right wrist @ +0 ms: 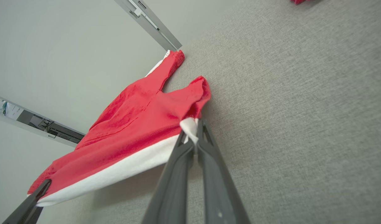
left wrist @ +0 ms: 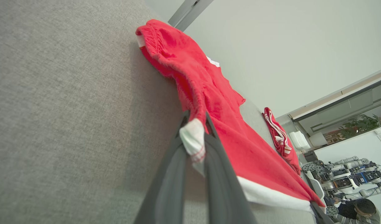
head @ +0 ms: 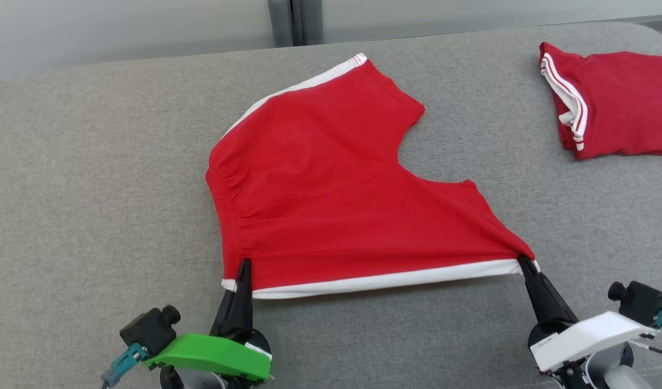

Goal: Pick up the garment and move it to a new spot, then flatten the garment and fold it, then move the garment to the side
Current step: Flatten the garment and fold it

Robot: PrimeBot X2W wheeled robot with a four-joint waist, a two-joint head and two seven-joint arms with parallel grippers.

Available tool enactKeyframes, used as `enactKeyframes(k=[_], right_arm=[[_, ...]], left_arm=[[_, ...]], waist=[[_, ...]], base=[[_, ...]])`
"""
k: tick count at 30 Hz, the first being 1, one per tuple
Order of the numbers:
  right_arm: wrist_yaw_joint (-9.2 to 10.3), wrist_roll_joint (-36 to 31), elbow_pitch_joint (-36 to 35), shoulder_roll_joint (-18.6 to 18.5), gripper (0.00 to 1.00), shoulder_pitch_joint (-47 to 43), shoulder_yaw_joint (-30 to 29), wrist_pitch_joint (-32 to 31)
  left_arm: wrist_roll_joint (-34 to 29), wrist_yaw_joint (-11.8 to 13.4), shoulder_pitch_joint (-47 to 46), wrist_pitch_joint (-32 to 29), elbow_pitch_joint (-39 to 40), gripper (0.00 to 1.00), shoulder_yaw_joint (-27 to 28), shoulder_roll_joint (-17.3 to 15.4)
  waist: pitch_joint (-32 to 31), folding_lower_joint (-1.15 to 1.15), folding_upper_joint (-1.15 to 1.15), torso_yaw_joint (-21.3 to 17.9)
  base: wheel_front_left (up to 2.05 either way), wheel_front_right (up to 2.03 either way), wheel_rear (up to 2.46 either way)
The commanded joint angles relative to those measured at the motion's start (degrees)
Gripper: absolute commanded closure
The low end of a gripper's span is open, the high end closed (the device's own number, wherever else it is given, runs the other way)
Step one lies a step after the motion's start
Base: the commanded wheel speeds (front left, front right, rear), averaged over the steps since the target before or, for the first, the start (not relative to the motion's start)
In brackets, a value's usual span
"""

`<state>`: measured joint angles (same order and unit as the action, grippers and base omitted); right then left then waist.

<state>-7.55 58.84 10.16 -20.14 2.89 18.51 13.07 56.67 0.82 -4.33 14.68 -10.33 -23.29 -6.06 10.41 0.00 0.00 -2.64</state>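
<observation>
Red shorts [head: 331,205] with white side stripes lie spread on the grey fabric surface [head: 93,189], in the middle of my head view. My left gripper [head: 245,266], at seven o'clock from the shorts' centre, is clenched on the waistband corner of the near white stripe, with white cloth pinched between its fingers. My right gripper [head: 523,260], at four o'clock, is clamped on the leg-hem corner of the same stripe. That near edge runs taut between them, raised slightly off the surface. A folded red garment [head: 612,102] rests at two o'clock, well apart.
</observation>
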Motion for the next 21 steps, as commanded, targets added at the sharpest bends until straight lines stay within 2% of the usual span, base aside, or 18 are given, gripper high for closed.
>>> enactKeyframes(k=[1, 8, 15, 21], right_arm=[[0.12, -0.9, -1.4, 0.6, 1.00, -2.1, -2.1, -0.6], [0.12, -6.4, -5.7, 4.3, 1.00, -3.4, -9.9, -4.9], [0.12, -11.5, -6.3, 6.5, 1.00, 3.9, -14.2, -10.6], [0.10, -14.9, -2.2, 7.2, 1.00, 13.7, -14.6, -15.1]], left_arm=[[-0.4, 0.4, 1.5, -0.1, 0.9, 1.00, -0.1, -0.4], [-0.5, 0.8, 1.4, -0.6, 2.6, 1.00, -2.1, 0.6], [3.4, 0.2, -1.8, -0.8, 2.3, 1.00, -2.2, 2.2], [9.1, 0.7, -8.3, -1.9, 1.4, 1.00, -2.9, 2.9]], waist=[[-0.5, 0.00, 0.00, 1.3], [-0.6, 0.00, 0.00, 2.9], [0.5, 0.00, 0.00, 4.9], [2.9, 0.00, 0.00, 7.4]], base=[[0.00, 0.00, 0.00], [0.00, 0.00, 0.00], [0.00, 0.00, 0.00], [0.00, 0.00, 0.00]])
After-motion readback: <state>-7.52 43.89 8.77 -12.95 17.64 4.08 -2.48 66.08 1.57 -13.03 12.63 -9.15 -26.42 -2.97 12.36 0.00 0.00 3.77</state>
